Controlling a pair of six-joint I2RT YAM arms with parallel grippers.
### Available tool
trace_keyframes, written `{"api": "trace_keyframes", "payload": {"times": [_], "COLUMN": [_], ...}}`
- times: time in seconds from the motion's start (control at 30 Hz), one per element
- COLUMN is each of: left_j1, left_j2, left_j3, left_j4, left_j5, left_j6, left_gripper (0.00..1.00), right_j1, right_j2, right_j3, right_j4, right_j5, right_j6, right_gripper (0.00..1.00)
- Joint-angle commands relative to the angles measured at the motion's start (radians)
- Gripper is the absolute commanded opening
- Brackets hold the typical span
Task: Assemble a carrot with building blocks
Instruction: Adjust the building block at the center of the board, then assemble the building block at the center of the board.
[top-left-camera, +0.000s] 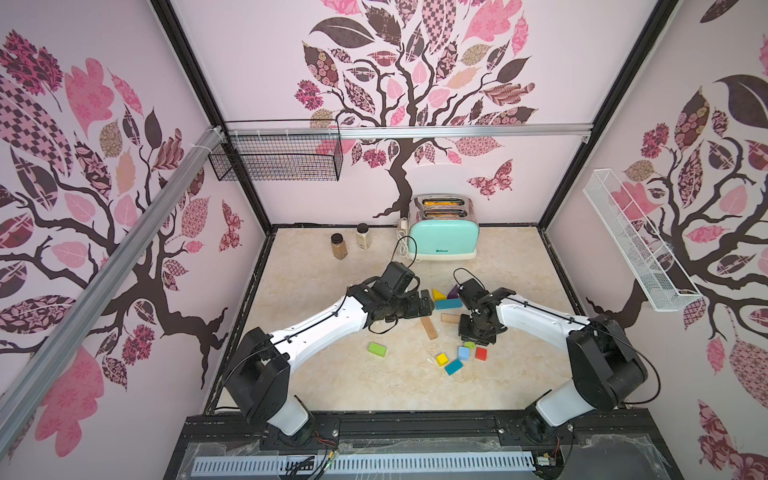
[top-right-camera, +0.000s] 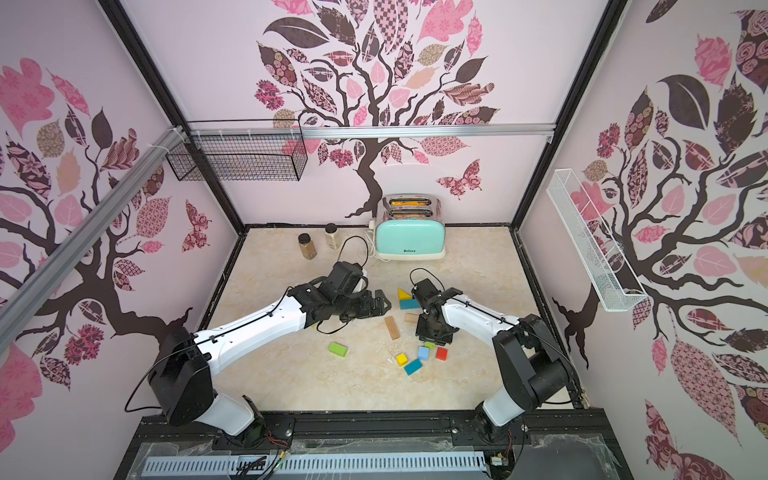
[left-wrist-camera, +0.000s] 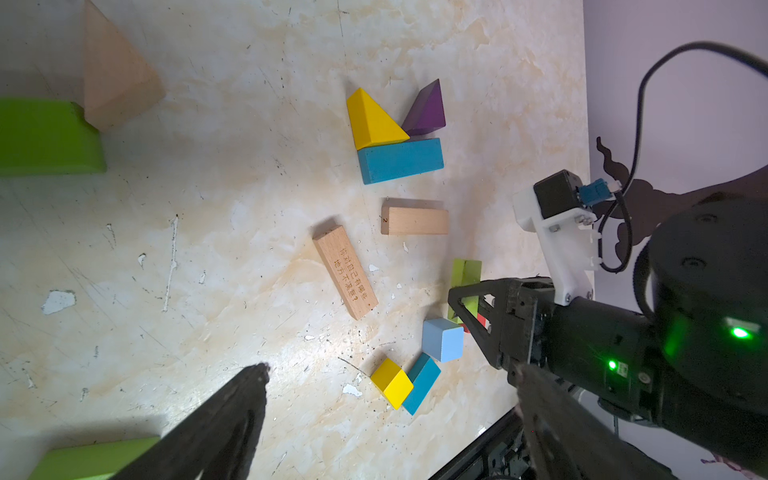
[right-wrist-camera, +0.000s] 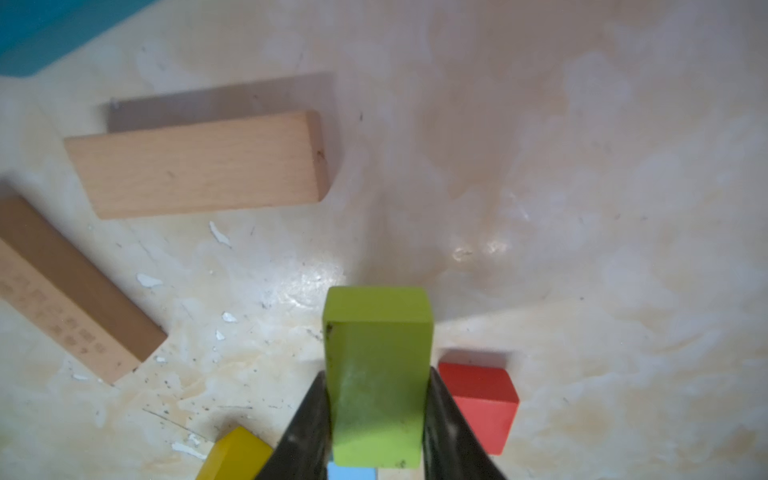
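- The one text I can read stands on a tan bar (left-wrist-camera: 345, 276) lying flat mid-worktop: two engraved lines of Chinese characters, 你对自己有哪些 / 地方不满意?
- A shorter tan bar (left-wrist-camera: 415, 220) just beside it carries a small "2" on its end face.
- The mint toaster (top-left-camera: 442, 241) at the back wall has dark lettering on its side. It may start with "D", but it is too small for me to be sure.
- Both of its slots show something orange-yellow inside.
- Two brown-lidded spice jars stand near the toaster: one (top-left-camera: 338, 246) filled with brown powder, the other (top-left-camera: 363, 236) with a pale one.
- The right gripper (right-wrist-camera: 377, 376) has its jaws closed on the sides of a green block (right-wrist-camera: 376, 324), above the cluster at the near side of the worktop (top-left-camera: 332, 374).
- That cluster holds a red cube (right-wrist-camera: 482, 403), a light blue cube (left-wrist-camera: 442, 338), a yellow cube (left-wrist-camera: 390, 382) and a teal block (left-wrist-camera: 424, 384) touching the yellow cube.
- The left gripper (top-left-camera: 429, 302) has its jaws spread wide and holds nothing, well above the worktop.
- A yellow wedge (left-wrist-camera: 374, 120) and a purple wedge (left-wrist-camera: 426, 110) sit against a teal bar.
- Another green block (top-left-camera: 377, 349) lies alone, well apart.
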Motion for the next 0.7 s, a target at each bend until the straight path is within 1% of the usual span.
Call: {"api": "trace_keyframes", "payload": {"times": [0.0, 0.1, 0.17, 0.27, 0.4, 0.5, 0.63, 0.67], "left_j1": [0.004, 0.004, 0.004, 0.004, 0.004, 0.005, 0.017, 0.02], "left_j2": [0.0, -0.002, -0.009, -0.024, -0.047, -0.065, -0.103, -0.111], "left_j3": [0.013, 0.012, 0.01, 0.002, 0.0, 0.0, -0.015, -0.017], "left_j4": [-0.005, -0.01, -0.014, -0.017, -0.018, -0.018, 0.011, 0.014], "left_j5": [0.007, 0.005, 0.001, -0.008, -0.026, -0.039, -0.044, -0.046], "left_j6": [0.019, 0.022, 0.023, 0.022, 0.019, 0.016, -0.003, -0.007], "left_gripper": [0.98, 0.98, 0.98, 0.98, 0.98, 0.98, 0.98, 0.98], "right_j1": [-0.006, -0.008, -0.007, -0.008, -0.008, -0.008, -0.008, -0.009], "right_j2": [0.026, 0.044, 0.038, 0.006, -0.019, 0.003, 0.085, 0.103], "right_j3": [0.028, 0.045, 0.056, 0.088, 0.155, 0.18, 0.206, 0.209], "right_j4": [0.009, 0.015, 0.01, -0.015, -0.062, -0.037, 0.003, 0.015], "right_j5": [-0.011, -0.006, 0.003, 0.053, 0.126, 0.08, -0.019, -0.041], "right_j6": [0.037, 0.027, 0.017, -0.015, -0.092, -0.154, -0.212, -0.224], "right_gripper": [0.49, 0.57, 0.6, 0.6, 0.61, 0.58, 0.46, 0.45]}}
